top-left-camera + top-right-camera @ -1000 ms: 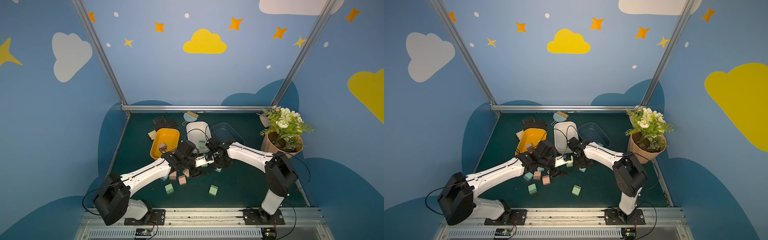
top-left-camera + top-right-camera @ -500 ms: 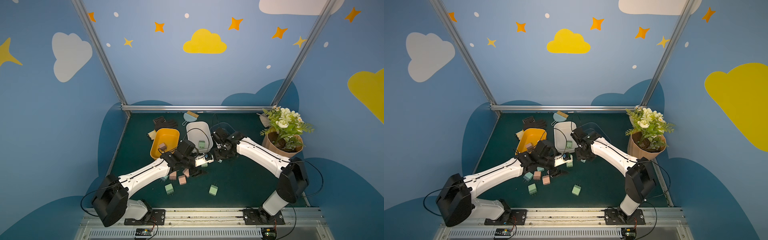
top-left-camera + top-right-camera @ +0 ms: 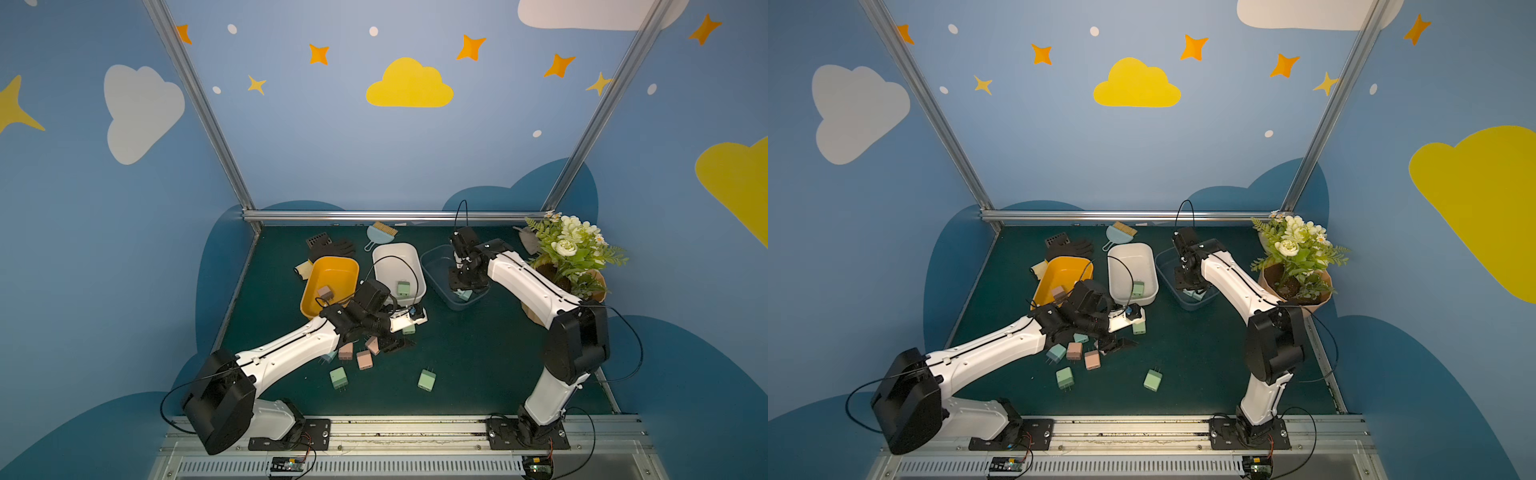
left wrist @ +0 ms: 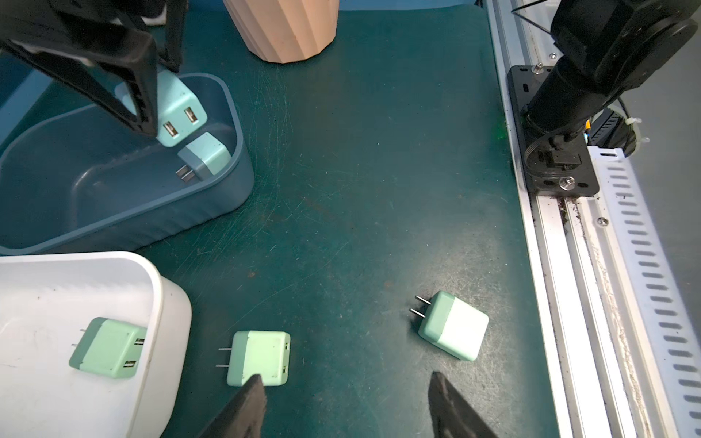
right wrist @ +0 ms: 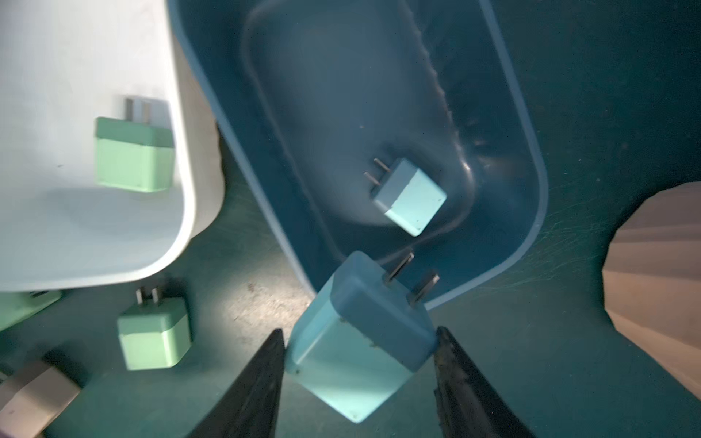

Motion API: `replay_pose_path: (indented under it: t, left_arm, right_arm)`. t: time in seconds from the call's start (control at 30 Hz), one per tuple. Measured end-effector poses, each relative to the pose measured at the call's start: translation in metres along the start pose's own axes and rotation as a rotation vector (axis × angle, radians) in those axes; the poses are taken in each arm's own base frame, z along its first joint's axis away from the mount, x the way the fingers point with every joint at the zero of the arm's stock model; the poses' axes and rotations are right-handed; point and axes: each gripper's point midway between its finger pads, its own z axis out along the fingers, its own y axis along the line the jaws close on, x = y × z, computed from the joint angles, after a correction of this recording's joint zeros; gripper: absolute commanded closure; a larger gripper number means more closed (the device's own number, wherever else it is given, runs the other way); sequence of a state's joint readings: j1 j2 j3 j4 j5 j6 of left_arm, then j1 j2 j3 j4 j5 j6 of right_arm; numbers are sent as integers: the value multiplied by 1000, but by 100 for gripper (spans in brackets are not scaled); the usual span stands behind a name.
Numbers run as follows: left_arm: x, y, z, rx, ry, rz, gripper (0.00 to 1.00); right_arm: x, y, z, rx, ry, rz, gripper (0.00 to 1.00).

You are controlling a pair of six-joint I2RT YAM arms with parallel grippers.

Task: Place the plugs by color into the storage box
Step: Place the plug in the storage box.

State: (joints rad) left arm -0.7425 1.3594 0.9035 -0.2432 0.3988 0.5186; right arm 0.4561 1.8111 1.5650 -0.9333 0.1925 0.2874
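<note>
- Clock = mat as seen in top views, 12 at the back wall.
- Ca. 10 o'clock: yellow oval plastic tub (image 3: 332,270), one pastel-pink cube plug (image 3: 324,293) inside.
- 7–8 o'clock: loose plugs on the dark-green mat (image 3: 478,365), some pink (image 3: 364,359), some mint (image 3: 338,377).
- L gripper (image 4: 347,383) well above the mat, near its middle, jaws apart, nothing between them. A mint-green floor plug (image 4: 259,357) shows just beside one fingertip in its wrist view.
- 11–12 o'clock: white oval plastic tub (image 3: 395,259) w/ one mint plug inside (image 3: 402,288).
- 1 o'clock: dark-blue oval plastic tub (image 3: 434,270), one light-blue plug (image 5: 411,197) lying on its floor.
- R gripper (image 5: 358,333) above the tub's near end, clamped on a second light-blue plug (image 5: 341,364) across two opposite faces.
- Step, imo: drop-off.
  - The wrist view puts the held plug about over the rim, so nudge twd 12 o'clock till it's well inside.
  - Lower a bit, then open wide and lift straight up.
  - Keep off the plug already in there, and off the peach ribbed pot (image 4: 280,30) at 3 o'clock.
- Held plug: rounded plastic cube, two-tone. Darker blue cap w/ two metal prongs, paler aqua body, two USB ports on the opposite face (left wrist view).
</note>
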Motion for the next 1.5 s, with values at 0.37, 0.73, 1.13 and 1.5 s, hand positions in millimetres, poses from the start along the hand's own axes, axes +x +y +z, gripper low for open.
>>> replay_pose_path:
  t: [0.37,0.73,1.13,1.5]
  left_arm:
    - [-7,3,-4,-21,-23,-15,31]
    - [-6,4,-4,-27,-20,-18,31]
    - [-8,7,-11,-59,-17,-7,31]
    - [-7,9,-12,-74,-5,-11,31]
  right_arm:
    - [-59,-33,55,16,8,53,52]
    - [-85,-29,83,-12,17,50,49]
    - [-81,-26,88,-26,44,47,47]
    - [-72,-11,32,-90,-15,32,46]
